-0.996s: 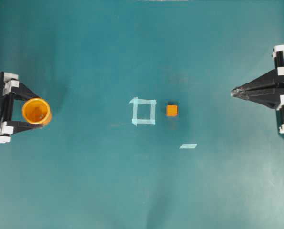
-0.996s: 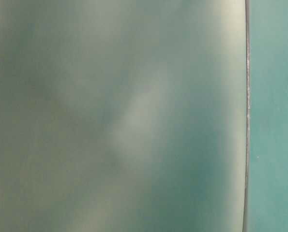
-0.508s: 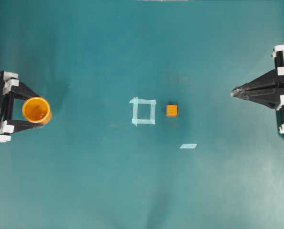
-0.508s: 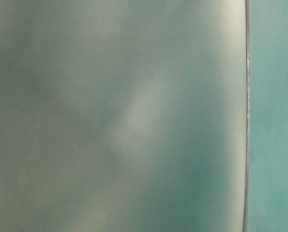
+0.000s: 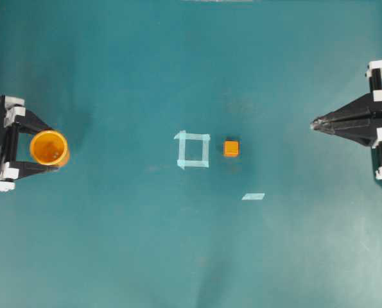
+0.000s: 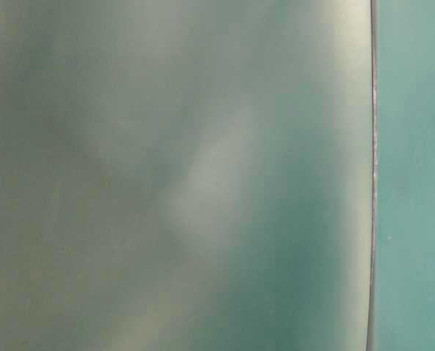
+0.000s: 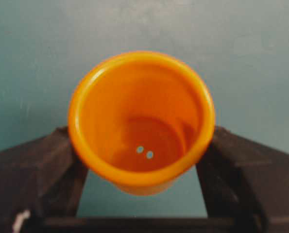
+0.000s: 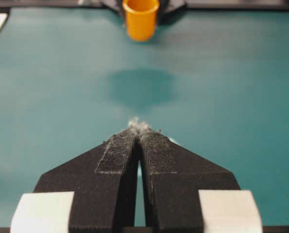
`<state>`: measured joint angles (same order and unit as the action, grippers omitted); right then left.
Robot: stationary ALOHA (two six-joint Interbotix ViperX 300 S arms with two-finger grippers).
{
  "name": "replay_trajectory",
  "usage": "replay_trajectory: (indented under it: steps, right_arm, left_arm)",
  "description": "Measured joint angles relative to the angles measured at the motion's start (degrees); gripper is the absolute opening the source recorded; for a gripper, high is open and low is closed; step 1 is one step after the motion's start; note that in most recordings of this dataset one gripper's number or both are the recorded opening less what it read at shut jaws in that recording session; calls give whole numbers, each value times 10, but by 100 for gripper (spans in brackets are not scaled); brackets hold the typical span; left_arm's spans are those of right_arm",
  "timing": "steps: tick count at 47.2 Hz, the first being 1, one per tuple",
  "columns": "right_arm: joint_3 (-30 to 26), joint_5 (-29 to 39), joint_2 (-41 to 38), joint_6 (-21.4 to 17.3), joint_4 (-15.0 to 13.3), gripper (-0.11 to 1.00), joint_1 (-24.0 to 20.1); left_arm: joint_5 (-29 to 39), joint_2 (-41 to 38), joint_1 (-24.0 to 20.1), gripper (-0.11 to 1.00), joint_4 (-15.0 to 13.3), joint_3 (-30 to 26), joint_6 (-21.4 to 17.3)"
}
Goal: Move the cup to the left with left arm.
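The small round yellow-orange plastic cup (image 7: pixel 141 121) is showing a smooth, faintly glossy skin, its rounded rim catching soft highlights while the darker orange inside is looking duller. The flat teal table covering (image 5: pixel 191 256) is appearing matt and slightly creased, like a thin sheet. The pointed black right gripper (image 8: pixel 138 127) is displaying matt, finely ribbed finger faces with pale fluff clinging at the tips, backed by plain white plastic fittings. The black left gripper (image 7: pixel 142 160) is looking matt and hard-edged. The small orange cube (image 5: pixel 230 148) is looking smooth. The pale square outline of tape (image 5: pixel 192 150) is reading as thin, flat and papery.
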<state>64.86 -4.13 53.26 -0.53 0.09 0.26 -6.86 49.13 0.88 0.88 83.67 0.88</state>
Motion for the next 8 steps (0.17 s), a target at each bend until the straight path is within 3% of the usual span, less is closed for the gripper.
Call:
replay_trajectory:
  steps: [8]
  right_arm:
    - [0, 0, -1, 0, 1, 0, 0]
  left_arm:
    - [1, 0, 0, 64, -1, 0, 0]
